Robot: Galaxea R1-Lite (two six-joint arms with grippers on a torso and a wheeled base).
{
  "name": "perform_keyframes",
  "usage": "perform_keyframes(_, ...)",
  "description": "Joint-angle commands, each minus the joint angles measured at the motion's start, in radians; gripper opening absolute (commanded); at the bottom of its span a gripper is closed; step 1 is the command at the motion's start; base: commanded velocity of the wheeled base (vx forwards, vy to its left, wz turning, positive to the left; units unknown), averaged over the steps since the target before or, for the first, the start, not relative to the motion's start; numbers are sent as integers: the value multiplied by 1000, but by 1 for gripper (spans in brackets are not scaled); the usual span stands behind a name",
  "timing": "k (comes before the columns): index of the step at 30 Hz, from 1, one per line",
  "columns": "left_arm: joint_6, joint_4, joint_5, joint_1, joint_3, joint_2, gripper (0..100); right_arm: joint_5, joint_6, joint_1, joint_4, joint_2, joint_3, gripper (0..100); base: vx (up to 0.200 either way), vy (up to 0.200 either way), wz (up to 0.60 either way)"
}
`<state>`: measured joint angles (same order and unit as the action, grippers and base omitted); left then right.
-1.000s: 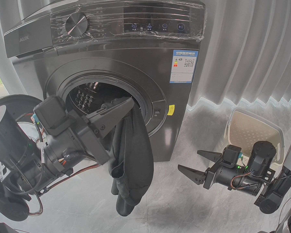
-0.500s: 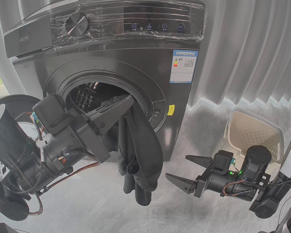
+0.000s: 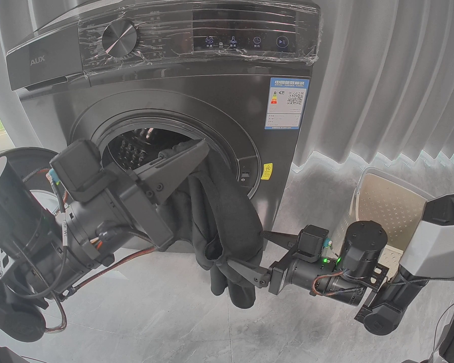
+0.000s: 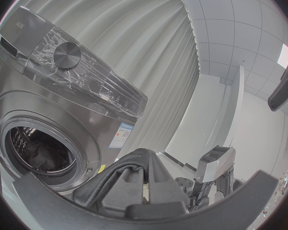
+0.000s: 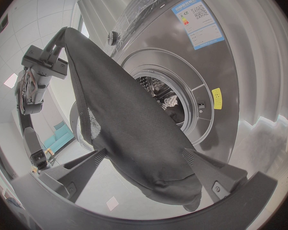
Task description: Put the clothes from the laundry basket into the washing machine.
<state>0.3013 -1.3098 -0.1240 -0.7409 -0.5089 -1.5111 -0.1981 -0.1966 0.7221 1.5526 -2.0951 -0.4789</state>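
- Left tool (image 3: 199, 149): clamped on the top end of the garment (image 3: 222, 213). It is held out in front of the drum mouth (image 3: 136, 149), and has been raised slightly over the last second.
- Garment: dark, and hung from the left tool down the front of the washer (image 3: 196, 92). None of it has yet been passed into the drum. Its tail has been swung right and drawn up off the floor.
- Right tool (image 3: 249, 253): brought left from beside the basket (image 3: 388, 202) to the garment's tail. It is spread wide, one finger set on either side of the hanging fold, and not yet closed on it.
- Assessment: the tail appears set to be gathered. Once it is lifted, the whole garment could be fed through the mouth without trailing.
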Motion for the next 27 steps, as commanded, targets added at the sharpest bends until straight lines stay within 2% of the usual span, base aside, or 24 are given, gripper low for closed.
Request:
perform_keyframes(1, -1, -3, 0, 0, -10, -9, 0, -1, -1, -1, 1, -49, -27, 100, 0, 0, 0)
perform_keyframes(8, -1, -14, 1, 0, -8, -17, 0, -3, 2, 11, 3, -123, -52, 100, 0, 0, 0)
perform_keyframes(22, -1, -14, 3, 1, -10, -20, 0, -4, 2, 33, 4, -129, -64, 100, 0, 0, 0)
perform_keyframes(27, -1, -14, 3, 1, -10, -20, 0, -6, 2, 60, 4, -137, -70, 100, 0, 0, 0)
